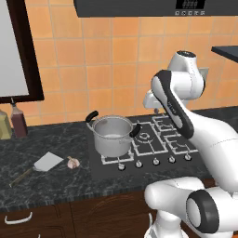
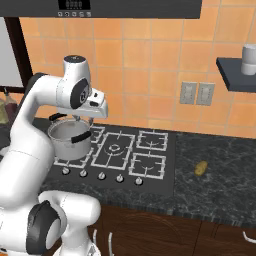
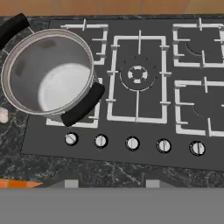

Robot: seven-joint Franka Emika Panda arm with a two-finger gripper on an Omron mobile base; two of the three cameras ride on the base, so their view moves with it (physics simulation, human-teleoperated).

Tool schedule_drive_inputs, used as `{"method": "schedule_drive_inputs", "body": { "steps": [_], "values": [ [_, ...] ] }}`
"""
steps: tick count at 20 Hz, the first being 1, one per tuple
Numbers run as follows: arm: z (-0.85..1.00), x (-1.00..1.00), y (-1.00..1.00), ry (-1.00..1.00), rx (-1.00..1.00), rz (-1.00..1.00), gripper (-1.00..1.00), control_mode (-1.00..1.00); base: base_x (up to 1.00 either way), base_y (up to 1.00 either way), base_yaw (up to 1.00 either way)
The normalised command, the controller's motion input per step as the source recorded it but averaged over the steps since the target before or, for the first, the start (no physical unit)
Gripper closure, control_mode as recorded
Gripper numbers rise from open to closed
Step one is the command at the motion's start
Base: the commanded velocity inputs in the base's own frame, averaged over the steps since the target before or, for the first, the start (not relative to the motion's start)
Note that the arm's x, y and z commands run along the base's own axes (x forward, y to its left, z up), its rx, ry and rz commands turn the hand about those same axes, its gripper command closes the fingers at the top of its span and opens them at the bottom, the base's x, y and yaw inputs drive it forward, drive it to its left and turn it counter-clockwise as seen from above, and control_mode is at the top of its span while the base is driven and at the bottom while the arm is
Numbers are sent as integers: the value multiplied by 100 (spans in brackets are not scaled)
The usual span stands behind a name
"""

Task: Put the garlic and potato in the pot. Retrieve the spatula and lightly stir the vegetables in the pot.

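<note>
The steel pot (image 1: 111, 135) stands empty on the front left burner, its black handles pointing back left and front right. It also shows in the right base view (image 2: 70, 137) and the hand view (image 3: 48, 74). The garlic (image 1: 73, 162) lies on the dark counter left of the stove, and a sliver of it shows at the hand view's left edge (image 3: 3, 115). Beside it lies the spatula (image 1: 46, 161), blade toward the garlic. The potato (image 2: 201, 168) rests on the counter right of the stove. My gripper (image 3: 111, 183) hangs above the stove's front, right of the pot, open and holding nothing.
The stove (image 1: 153, 139) has a row of knobs (image 3: 132, 143) along its front edge. Two bottles (image 1: 18, 121) stand at the back left of the counter. A wall shelf (image 2: 235, 70) with a grey cup (image 2: 248, 59) juts out at the upper right.
</note>
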Motion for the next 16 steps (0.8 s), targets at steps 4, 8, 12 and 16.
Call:
{"method": "schedule_drive_inputs", "body": {
  "steps": [4, 8, 12, 16],
  "values": [
    [-6, -10, -20, 1, 0, -4, -100, -100, 0, 0, 0],
    [-10, -2, -95, 1, 6, -10, -100, -100, 0, 0, 0],
    [-23, 6, -100, 3, 1, -15, -100, -100, 0, 0, 0],
    [-37, 31, -100, 9, 0, -19, -100, -100, 0, 0, 0]
  ]
}}
